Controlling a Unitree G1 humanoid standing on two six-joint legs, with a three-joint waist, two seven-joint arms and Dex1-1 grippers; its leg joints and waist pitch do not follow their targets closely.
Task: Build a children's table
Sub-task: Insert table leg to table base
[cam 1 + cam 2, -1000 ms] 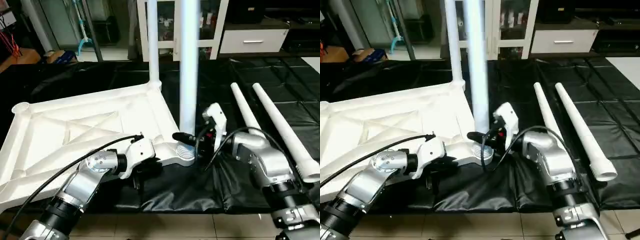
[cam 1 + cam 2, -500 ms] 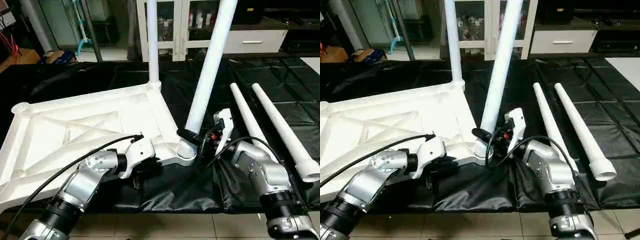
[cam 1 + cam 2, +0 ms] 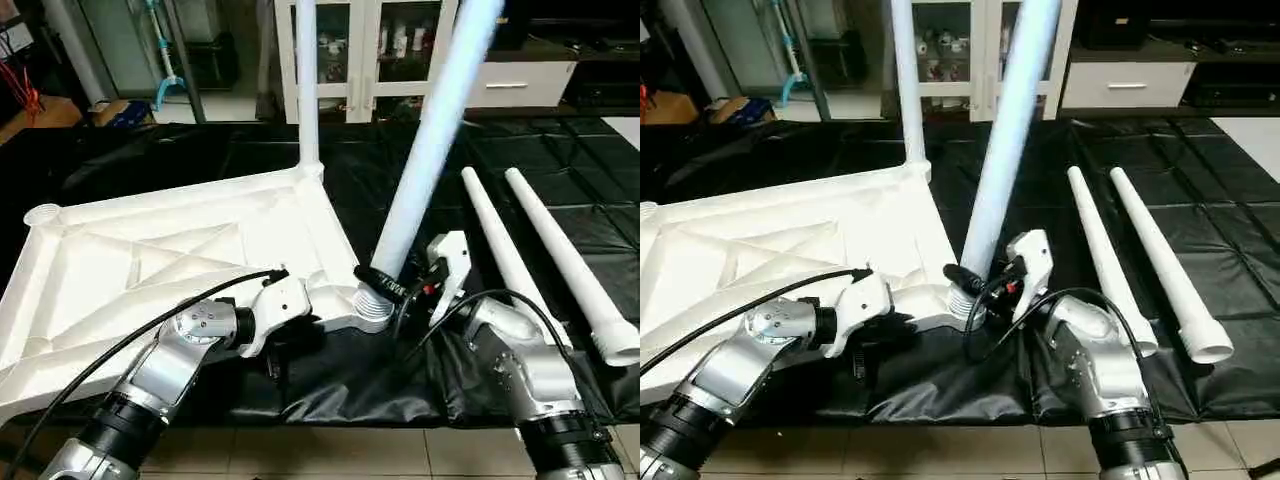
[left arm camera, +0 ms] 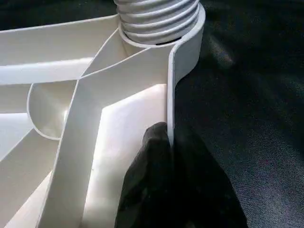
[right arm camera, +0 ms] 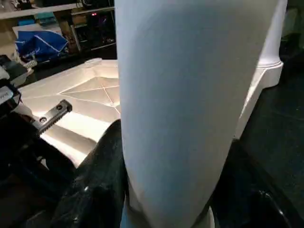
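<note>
Left gripper (image 4: 168,156) clamped, right gripper (image 3: 392,285) gripping.

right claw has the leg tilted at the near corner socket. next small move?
Probably tip the leg back upright over the near corner socket before turning it in. It leans away from the tabletop, while the far corner leg stands straight. The right claw grips its base; the left claw pinches the tabletop's rim.

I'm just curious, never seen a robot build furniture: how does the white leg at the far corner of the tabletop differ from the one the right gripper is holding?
The far-corner leg stands straight up from the tabletop; the held leg leans to the right. Nothing grips the far-corner leg, while the right gripper is closed around the held leg just above the ribbed stub at the near corner socket. Both are white tapered tubes.
</note>
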